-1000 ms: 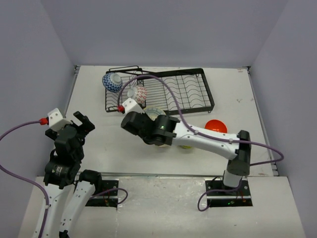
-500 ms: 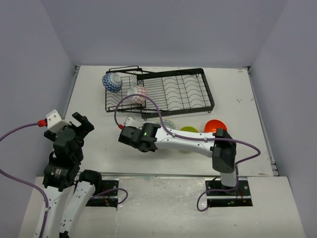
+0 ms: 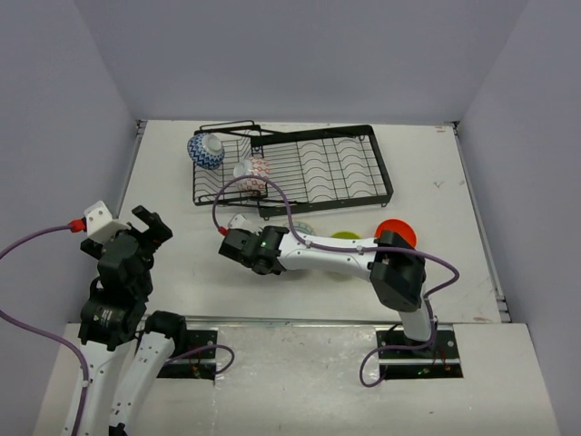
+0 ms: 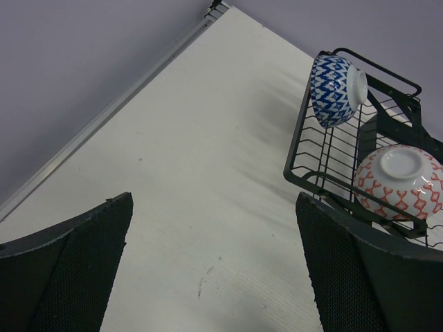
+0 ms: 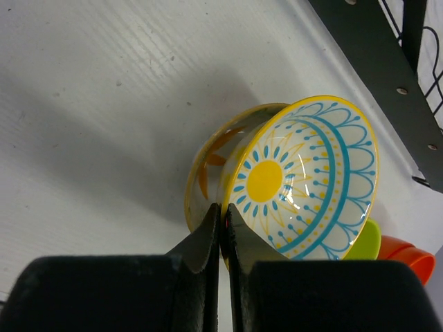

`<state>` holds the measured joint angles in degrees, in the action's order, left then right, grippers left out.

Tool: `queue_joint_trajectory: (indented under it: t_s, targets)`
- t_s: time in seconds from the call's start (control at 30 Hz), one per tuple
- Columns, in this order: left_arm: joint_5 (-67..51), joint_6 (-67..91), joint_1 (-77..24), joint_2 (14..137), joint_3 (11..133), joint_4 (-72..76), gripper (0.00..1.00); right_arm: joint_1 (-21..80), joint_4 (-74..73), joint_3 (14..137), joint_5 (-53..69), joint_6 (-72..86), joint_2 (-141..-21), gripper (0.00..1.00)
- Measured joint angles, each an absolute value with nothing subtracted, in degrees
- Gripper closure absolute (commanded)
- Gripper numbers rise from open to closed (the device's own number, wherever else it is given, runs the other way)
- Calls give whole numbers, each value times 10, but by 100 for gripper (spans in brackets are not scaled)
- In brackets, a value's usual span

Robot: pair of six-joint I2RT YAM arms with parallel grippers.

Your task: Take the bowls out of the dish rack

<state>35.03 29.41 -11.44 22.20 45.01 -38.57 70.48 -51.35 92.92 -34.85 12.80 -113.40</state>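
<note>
The right claw [image 5: 222, 223] is pressed together on the rim of the cream bowl with a yellow centre [image 5: 304, 180], pinching its wall between both fingers. The bowl stands tipped on its side, its patterned inside turned towards the wrist camera, its lower edge down by the white desk [image 3: 182, 259]. To the right of it lie the lime green bowl [image 5: 367, 242] and the orange bowl [image 5: 410, 257], on the desk in front of the dish rack [image 3: 331, 168].

The blue-patterned bowl [image 4: 332, 90] sits on edge at the corner of the rack's smaller section, and the red-and-white patterned bowl [image 4: 398, 181] rests in the rack near it, base outward.

The left claw [image 4: 211, 207] is spread wide and holds nothing, raised above bare desk, well apart from the rack and every bowl
</note>
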Motion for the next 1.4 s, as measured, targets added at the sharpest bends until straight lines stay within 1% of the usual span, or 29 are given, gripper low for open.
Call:
queue_joint_trajectory:
  t_s: [0.3,0.37,0.4,0.43,0.57,0.67,0.87,0.97,1.0,1.07,1.1,1.17,1.3,1.37,1.4]
  targets:
    - [350,294,-114,222,450,-386,0,705,-502,929,-334,143,-1159,91]
    - [350,294,-114,222,450,-386,0,705,-502,927,-334,148,-1159,86]
    - [350,294,-114,222,450,-386,0,705,-502,925,-335,151,-1159,82]
    - [350,294,-114,222,450,-386,0,705,-502,923,-335,154,-1159,69]
    - [350,294,-114,222,450,-386,0,705,-499,917,-336,161,-1159,63]
    - [350,294,-114,222,450,-386,0,705,-499,909,-336,167,-1159,56]
    - [350,294,-114,222,450,-386,0,705,-502,901,-335,178,-1147,52]
    - [350,294,-114,224,450,-386,0,706,-502,884,-333,184,-1105,46]
    - [350,294,-114,225,450,-386,0,706,-498,875,-332,185,-1084,41]
    - [350,294,-114,232,450,-385,0,706,-485,849,-326,187,-1022,36]
    - [350,294,-114,236,450,-385,0,706,-477,840,-322,188,-991,29]
    - [350,294,-114,250,451,-385,0,704,-439,807,-311,189,-921,23]
    - [343,301,-114,294,461,-387,0,689,-366,747,-276,189,-794,18]
    - [323,312,-114,322,471,-385,0,677,-332,720,-257,190,-752,9]
    - [310,321,-114,339,480,-384,0,670,-309,701,-245,191,-734,6]
